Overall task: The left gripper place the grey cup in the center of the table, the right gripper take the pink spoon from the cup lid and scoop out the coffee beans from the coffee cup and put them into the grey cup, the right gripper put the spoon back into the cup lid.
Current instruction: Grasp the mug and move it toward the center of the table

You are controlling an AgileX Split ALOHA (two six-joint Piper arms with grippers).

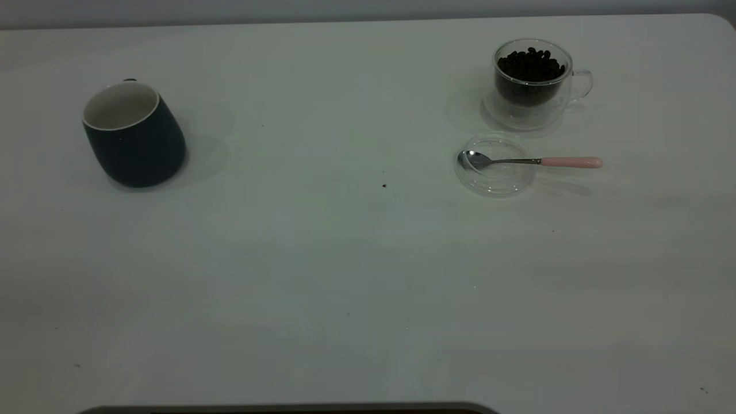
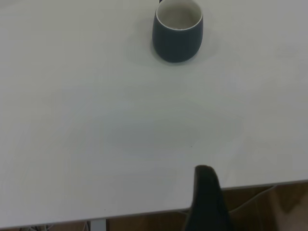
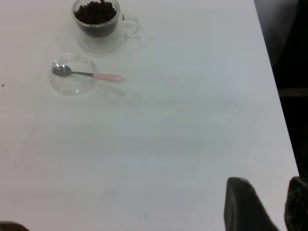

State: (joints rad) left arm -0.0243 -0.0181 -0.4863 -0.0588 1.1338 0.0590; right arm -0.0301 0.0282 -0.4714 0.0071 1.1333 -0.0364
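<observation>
Bench (image 1: 345,276): plain white top with a few tiny dark specks, one near its middle.
Grey cup (image 1: 135,135): upright at the left side of the bench, white inside, nothing in it, well apart from the other things.
Coffee cup (image 1: 532,83): clear glass, upright at the far right of the bench, handle pointing right, coffee beans (image 1: 530,64) heaped inside.
Cup lid (image 1: 495,165): clear disc flat on the bench, just in front of the coffee cup.
Pink spoon (image 1: 532,161): bowl in the lid, pink handle reaching past the rim to the right.
</observation>
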